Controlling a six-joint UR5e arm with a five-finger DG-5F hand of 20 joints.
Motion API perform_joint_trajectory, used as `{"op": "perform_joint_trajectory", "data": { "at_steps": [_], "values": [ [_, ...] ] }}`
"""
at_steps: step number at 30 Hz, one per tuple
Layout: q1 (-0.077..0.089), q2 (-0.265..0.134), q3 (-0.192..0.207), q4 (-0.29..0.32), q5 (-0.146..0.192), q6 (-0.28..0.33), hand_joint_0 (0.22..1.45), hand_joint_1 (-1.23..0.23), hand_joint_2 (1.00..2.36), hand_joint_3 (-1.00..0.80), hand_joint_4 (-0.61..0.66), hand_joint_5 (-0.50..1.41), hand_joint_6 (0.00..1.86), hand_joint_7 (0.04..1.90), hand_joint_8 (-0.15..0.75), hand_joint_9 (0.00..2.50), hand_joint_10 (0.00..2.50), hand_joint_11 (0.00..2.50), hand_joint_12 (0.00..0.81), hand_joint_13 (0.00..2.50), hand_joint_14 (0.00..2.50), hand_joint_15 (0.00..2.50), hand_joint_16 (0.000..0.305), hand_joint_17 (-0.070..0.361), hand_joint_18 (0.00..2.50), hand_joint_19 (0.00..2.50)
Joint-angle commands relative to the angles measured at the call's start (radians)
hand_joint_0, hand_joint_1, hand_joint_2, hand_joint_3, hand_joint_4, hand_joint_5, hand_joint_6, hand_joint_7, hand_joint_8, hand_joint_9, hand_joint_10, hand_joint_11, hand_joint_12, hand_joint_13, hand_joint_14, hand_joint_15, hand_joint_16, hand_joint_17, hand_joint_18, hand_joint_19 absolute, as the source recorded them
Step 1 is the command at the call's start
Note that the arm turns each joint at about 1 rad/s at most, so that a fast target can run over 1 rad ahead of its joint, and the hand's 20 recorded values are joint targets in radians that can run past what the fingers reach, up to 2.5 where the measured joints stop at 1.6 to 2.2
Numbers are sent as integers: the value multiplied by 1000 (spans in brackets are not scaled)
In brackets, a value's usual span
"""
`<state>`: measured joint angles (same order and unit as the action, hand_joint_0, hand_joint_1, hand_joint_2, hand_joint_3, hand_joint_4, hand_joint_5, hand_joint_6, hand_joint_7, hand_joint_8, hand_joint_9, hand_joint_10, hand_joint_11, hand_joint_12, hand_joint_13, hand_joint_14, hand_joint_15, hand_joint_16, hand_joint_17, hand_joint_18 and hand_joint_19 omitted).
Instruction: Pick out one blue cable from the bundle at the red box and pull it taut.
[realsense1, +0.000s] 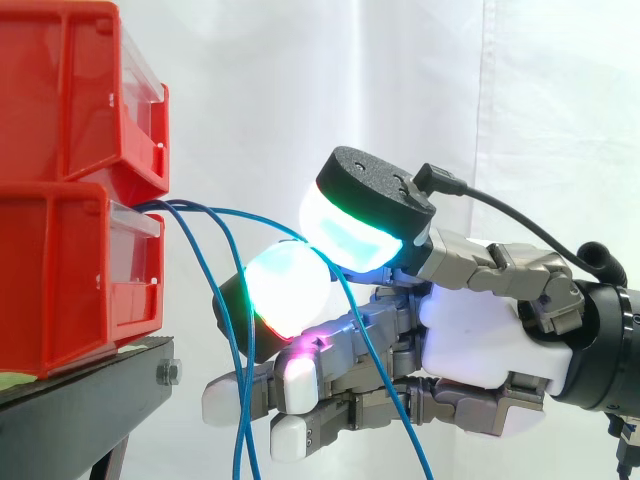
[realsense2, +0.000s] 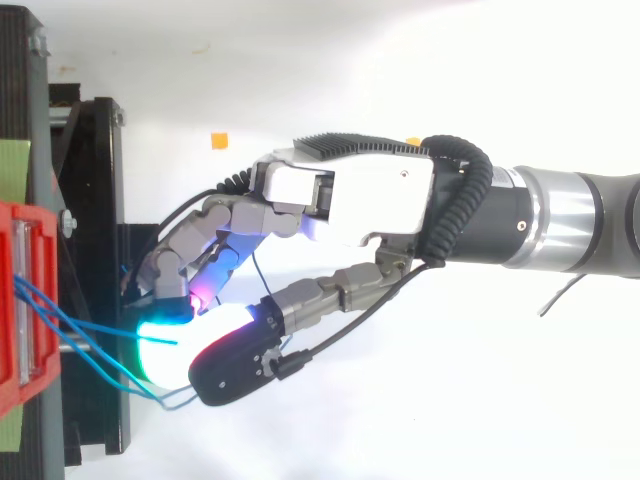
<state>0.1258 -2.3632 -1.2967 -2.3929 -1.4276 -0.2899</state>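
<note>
The blue cable (realsense1: 250, 216) comes out with the rest of the bundle (realsense1: 180, 207) at the front of the red box (realsense1: 60, 290), at the seam where a second red bin (realsense1: 60, 90) sits on top of it. From there it arcs out to the right, bowed rather than straight, and runs into the spot where two glowing pads meet. These are the thumb's cyan-green pad (realsense1: 350, 235) above and a finger's white, green and red pad (realsense1: 285, 285) below. The hand (realsense1: 470, 340) has these two closed together with the cable nipped between them. Its other fingers lie lower and fairly straight, holding nothing, one of them tipped in magenta.

Past the pinch the cable drops away down and to the right, crossing in front of the lower fingers. The other blue strands sag out of the box and hang down in front of the fingertips, clear of the black stand (realsense1: 80, 400). From above, the hand (realsense2: 370, 200) reaches in from the right toward the red box (realsense2: 25, 300) — near it, not touching. Blue strands span the gap between them.
</note>
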Motion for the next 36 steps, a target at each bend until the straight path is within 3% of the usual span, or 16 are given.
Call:
{"op": "perform_joint_trajectory", "data": {
  "at_steps": [1, 8, 18, 22, 36],
  "values": [
    [0, -1, 0, 0, 1, 0, 589, -609, 1018, -189, 4, -149, 917, 868, 298, 910, 19, 552, 227, 528, 8, 214, 31, 70, 488, 580],
    [0, -1, 0, 0, -1, 0, 600, -685, 1019, -141, -26, -150, 921, 877, 294, 909, 21, 563, 235, 538, 7, 208, 34, 76, 530, 573],
    [0, 1, 0, -3, -1, 0, 646, -780, 1022, -98, -204, -142, 944, 947, 282, 970, 22, 579, 227, 582, 8, 213, 33, 74, 598, 582],
    [2, 1, 0, -11, -1, 0, 644, -782, 1022, -85, -201, -140, 945, 950, 284, 976, 22, 580, 226, 585, 7, 206, 33, 74, 601, 581],
    [-3, 1, 5, -115, -22, 66, 657, -782, 1022, -77, -249, -135, 946, 968, 296, 1048, 20, 586, 236, 625, 8, 213, 33, 75, 634, 574]
  ]
}}
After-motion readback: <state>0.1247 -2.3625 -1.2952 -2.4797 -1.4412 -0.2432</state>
